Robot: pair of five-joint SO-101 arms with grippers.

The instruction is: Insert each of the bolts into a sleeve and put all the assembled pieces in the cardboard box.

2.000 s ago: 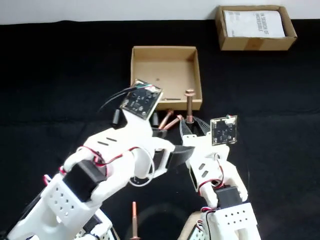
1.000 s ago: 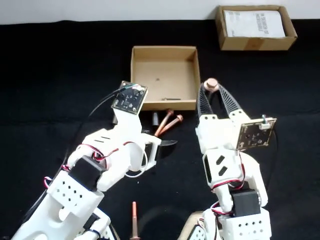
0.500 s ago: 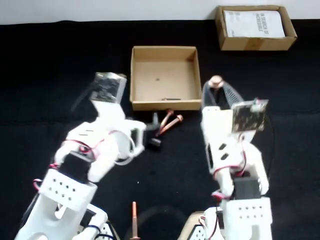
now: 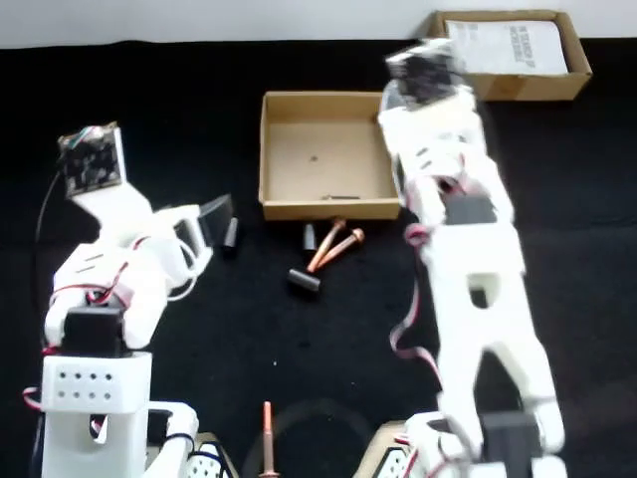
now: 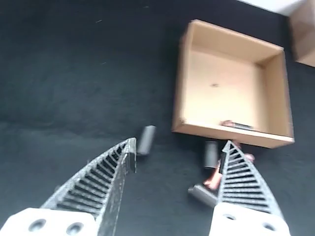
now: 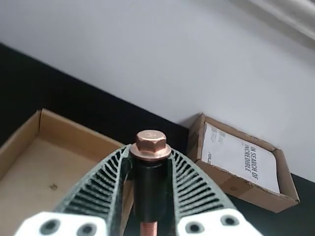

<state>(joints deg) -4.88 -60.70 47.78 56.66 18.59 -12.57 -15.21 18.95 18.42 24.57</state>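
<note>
My right gripper (image 6: 150, 152) is shut on an assembled piece: a black sleeve (image 6: 147, 187) with a copper bolt head (image 6: 150, 142) on top and thread showing below. It hangs above the open cardboard box (image 6: 44, 162). In the high view the right arm (image 4: 448, 189) stretches over the right wall of the box (image 4: 328, 149). My left gripper (image 5: 180, 144) is open and empty at the left of the table, close to a loose sleeve (image 5: 146, 139). Two bolts (image 4: 334, 245) and two more sleeves (image 4: 309, 236) (image 4: 304, 281) lie in front of the box. A thin dark piece (image 5: 236, 125) lies inside against the front wall.
A second cardboard box (image 4: 508, 55) holding a printed sheet stands at the back right. One more bolt (image 4: 267, 438) lies near the table's front edge between the arm bases. Black cloth covers the table, with open room at the left and far right.
The right arm has lifted the bolt-and-sleeve piece from in front of the box and extended it over the box. The left arm has pulled back to the left.
</note>
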